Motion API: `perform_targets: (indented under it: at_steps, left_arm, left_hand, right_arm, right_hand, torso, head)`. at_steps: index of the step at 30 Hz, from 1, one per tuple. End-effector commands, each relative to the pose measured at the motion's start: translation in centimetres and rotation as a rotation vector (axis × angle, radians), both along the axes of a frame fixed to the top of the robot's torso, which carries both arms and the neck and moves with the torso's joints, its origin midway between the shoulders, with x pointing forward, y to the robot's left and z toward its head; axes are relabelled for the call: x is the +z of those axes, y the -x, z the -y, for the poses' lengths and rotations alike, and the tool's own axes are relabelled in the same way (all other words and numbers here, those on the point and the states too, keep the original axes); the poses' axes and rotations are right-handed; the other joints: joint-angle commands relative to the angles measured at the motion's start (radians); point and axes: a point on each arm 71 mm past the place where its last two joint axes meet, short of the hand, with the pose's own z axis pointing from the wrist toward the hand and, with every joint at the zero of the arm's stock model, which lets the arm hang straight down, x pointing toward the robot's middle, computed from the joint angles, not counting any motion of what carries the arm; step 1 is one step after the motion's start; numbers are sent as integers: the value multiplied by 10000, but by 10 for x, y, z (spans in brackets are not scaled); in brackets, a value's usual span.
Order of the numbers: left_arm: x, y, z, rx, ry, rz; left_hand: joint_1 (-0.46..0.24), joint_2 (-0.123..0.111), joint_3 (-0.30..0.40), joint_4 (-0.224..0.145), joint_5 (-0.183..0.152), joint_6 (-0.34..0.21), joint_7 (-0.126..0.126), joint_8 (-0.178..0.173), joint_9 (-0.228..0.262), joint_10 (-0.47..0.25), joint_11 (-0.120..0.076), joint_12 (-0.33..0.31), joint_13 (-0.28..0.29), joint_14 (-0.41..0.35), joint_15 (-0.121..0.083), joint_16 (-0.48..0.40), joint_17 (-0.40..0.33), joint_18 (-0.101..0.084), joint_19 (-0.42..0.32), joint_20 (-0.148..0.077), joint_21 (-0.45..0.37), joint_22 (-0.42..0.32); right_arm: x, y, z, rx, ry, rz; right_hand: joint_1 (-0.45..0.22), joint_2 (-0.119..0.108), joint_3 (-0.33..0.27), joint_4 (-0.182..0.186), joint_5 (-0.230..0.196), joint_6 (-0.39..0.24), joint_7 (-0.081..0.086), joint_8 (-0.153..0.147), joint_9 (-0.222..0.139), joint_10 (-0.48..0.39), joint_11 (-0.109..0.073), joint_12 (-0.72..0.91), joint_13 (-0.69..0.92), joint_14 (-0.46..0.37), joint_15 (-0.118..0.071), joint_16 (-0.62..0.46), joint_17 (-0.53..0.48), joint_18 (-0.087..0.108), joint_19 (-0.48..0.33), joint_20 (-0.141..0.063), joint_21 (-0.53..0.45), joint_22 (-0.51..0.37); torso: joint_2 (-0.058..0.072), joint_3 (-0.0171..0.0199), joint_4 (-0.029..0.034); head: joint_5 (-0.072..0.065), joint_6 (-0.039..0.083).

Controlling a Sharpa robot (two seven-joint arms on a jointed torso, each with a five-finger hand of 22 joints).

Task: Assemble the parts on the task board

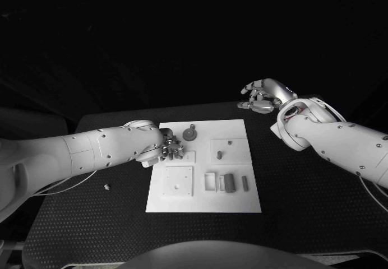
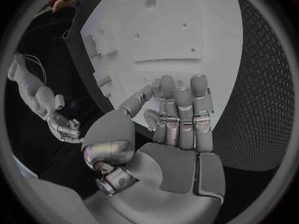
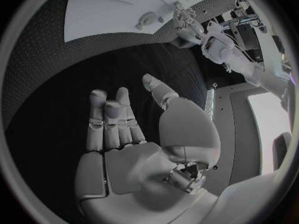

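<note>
Left hand (image 1: 167,147): my fingers nearly closed over the board (image 1: 234,199), probably holding something.
Right hand (image 1: 264,95): lifted, spread, empty.
Round part (image 1: 189,134): probably light, rigid; pinch its rim.

Left hand (image 1: 166,147) blocks task board (image 1: 206,204) left edge — right side open.

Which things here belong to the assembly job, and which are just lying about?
Job: task board; round part; grey parts; left hand at the board's edge; right hand, raised off the board.

Lying about: small pale scrap on the table.
</note>
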Motion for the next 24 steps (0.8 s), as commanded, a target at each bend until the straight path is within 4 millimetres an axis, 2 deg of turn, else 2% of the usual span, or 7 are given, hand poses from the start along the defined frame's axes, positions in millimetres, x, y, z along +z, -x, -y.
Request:
perform_targets:
  at_steps: [1,13,17,21,24]
  left_arm:
    - [0,0,1,-162,-164,66]
    - [-1,2,3,-557,-536,228]
    - [-1,3,5,-621,-504,209]
    - [-1,3,6,-665,-478,196]
    - [-2,3,6,-681,-461,165]
  left_hand:
    - [62,150,342,262,23,493,-279,354,643,41,-129,54,9,-117,-163,63,-12,147,173,-216,60,227]
    - [58,143,355,254,20,492,-280,350,660,35,-131,67,10,-122,-169,84,-37,146,167,-225,78,228]
    - [68,57,367,256,20,494,-283,345,681,27,-133,83,11,-130,-176,110,-72,145,161,-234,99,226]
    - [29,-156,271,294,-11,514,-285,338,728,25,-135,122,12,-136,-178,171,-150,131,168,-241,142,217]
    - [-163,-362,-144,314,-28,515,-285,317,785,7,-134,156,7,-158,-176,243,-250,123,157,-250,177,205]
  right_arm:
    - [0,0,-1,72,18,-101]
    - [-1,0,-1,78,15,-142]
    - [-1,0,-1,94,3,-161]
    - [-1,0,-1,97,-3,-180]
    - [-1,0,-1,98,0,-191]
  right_hand:
    - [-22,91,6,48,-17,-103,185,48,-13,4,-39,48,-11,6,-27,-40,-11,152,-16,-49,-34,93]
    - [-36,92,-2,59,-16,-106,186,47,-17,3,-38,49,-16,5,-26,-43,-14,152,-17,-48,-39,92]
    - [-41,93,-4,63,-16,-108,187,46,-19,3,-38,49,-18,5,-26,-44,-15,152,-17,-48,-41,92]
    - [-46,93,-7,68,-16,-110,187,45,-21,2,-37,49,-19,4,-25,-45,-16,152,-18,-48,-42,92]
    - [-49,94,-8,71,-16,-112,188,44,-22,1,-37,48,-21,3,-25,-46,-17,152,-19,-48,-45,91]
  torso:
    - [0,-7,6]
    - [1,-10,9]
    - [0,-9,6]
    - [4,-6,9]
    - [-4,-7,10]
  head:
    - [-15,-6]
    - [-31,-23]
    - [-31,-22]
    - [-38,-28]
    - [-42,-27]
